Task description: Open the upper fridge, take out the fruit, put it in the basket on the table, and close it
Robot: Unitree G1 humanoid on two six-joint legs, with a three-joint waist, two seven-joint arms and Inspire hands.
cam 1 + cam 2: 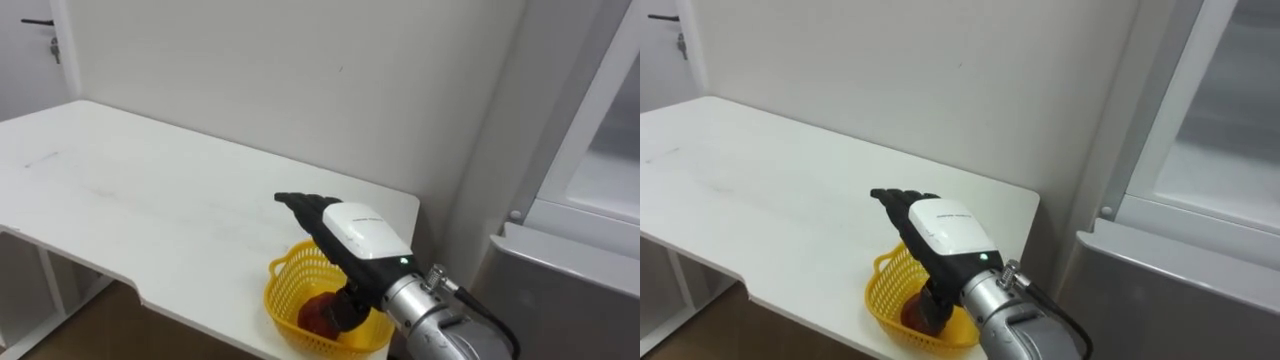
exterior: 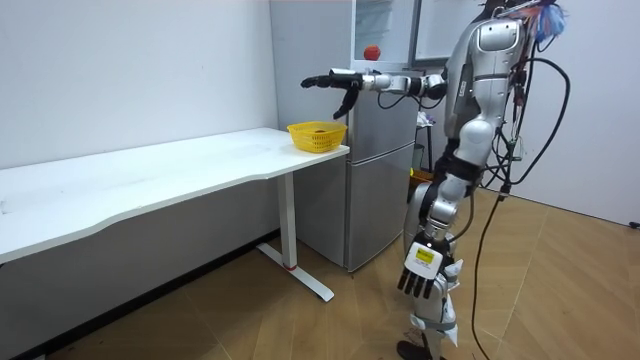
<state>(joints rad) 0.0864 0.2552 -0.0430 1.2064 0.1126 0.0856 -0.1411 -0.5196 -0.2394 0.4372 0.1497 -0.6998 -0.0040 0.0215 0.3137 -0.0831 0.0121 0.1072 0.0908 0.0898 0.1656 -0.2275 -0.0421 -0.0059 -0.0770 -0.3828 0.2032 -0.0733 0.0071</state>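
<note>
My right hand (image 1: 355,232) hovers open over a yellow basket (image 1: 283,280) at the table's near right corner, fingers stretched toward the wall and thumb hanging down. In the basket lies a red round thing (image 1: 317,313), partly hidden by the thumb; the hand holds nothing. From the room view, the right arm reaches out level with the hand (image 2: 338,80) above the basket (image 2: 317,136). A small red thing (image 2: 372,52) shows in the open upper fridge behind the arm. My left hand (image 2: 425,268) hangs relaxed by my thigh.
The long white table (image 1: 150,190) runs left along the wall. A grey fridge (image 2: 380,180) stands just right of the table, its upper door (image 1: 600,150) swung open at my right. I stand in front of the fridge on wooden floor.
</note>
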